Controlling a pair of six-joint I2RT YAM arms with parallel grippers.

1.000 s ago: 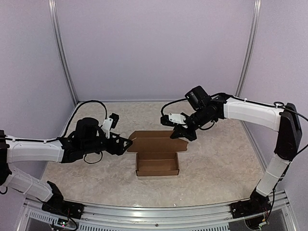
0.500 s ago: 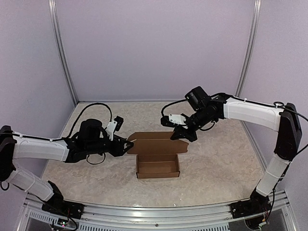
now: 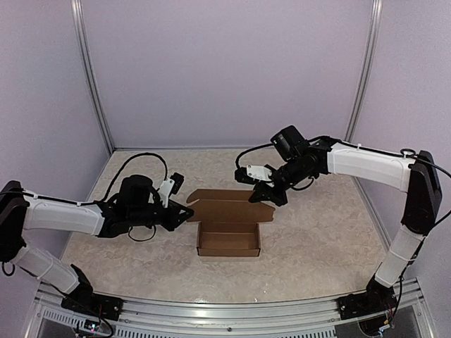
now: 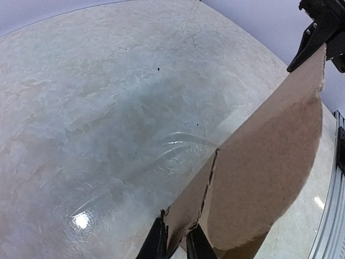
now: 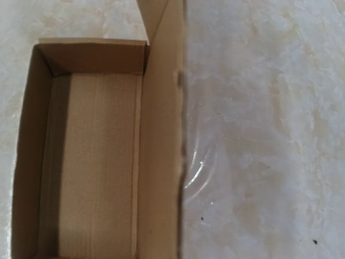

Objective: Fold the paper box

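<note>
The paper box (image 3: 229, 241) is plain brown cardboard and stands in the middle of the table. Its tray is open upward and its lid panel (image 3: 229, 209) is raised behind it. My left gripper (image 3: 189, 211) is at the lid's left end. In the left wrist view its fingers (image 4: 156, 244) are shut on the corner of a side flap (image 4: 186, 216). My right gripper (image 3: 266, 197) is shut on the lid's right end, and its black fingers (image 4: 310, 40) clamp the lid's far corner. The right wrist view looks down into the tray (image 5: 91, 162), and its own fingers are out of frame.
The tabletop (image 3: 317, 239) is pale and marbled, with glossy reflections. A metal rail (image 3: 225, 310) runs along the near edge between the arm bases. Purple walls and upright poles (image 3: 91, 77) close in the back and sides.
My left gripper has slid right onto the lid's left flap and closed on it. The box has shifted slightly. The right gripper has kept its hold on the lid.
</note>
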